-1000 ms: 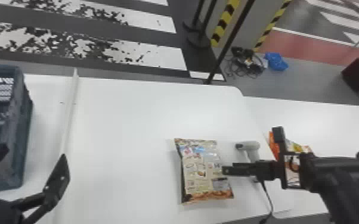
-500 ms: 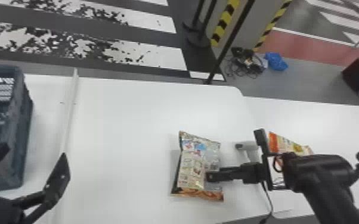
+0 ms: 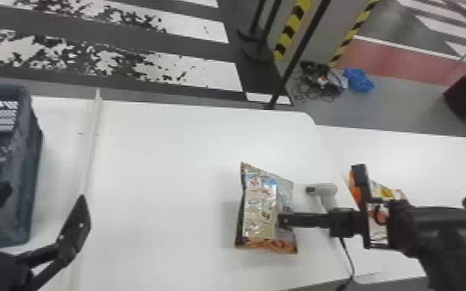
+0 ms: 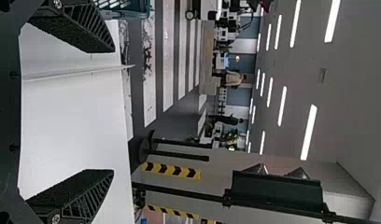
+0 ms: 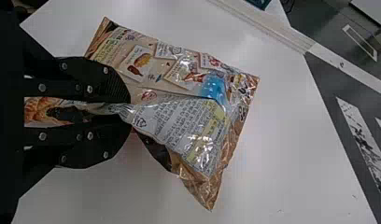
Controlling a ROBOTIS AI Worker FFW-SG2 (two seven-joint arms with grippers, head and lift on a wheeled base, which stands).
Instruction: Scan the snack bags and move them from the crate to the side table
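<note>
My right gripper (image 5: 129, 110) pinches the snack bag (image 3: 259, 205); my left gripper (image 4: 114, 111) stands spread. I'd call this the pickup; next, lift and carry to the side table (image 3: 433, 162).

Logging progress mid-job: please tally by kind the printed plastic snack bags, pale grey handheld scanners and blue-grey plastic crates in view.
Snack bags: 2 (tan printed bag pinched in the right claw; orange printed bag, partly hidden, on the side table)
Scanner: 1
Crate: 1
Total: 4
</note>
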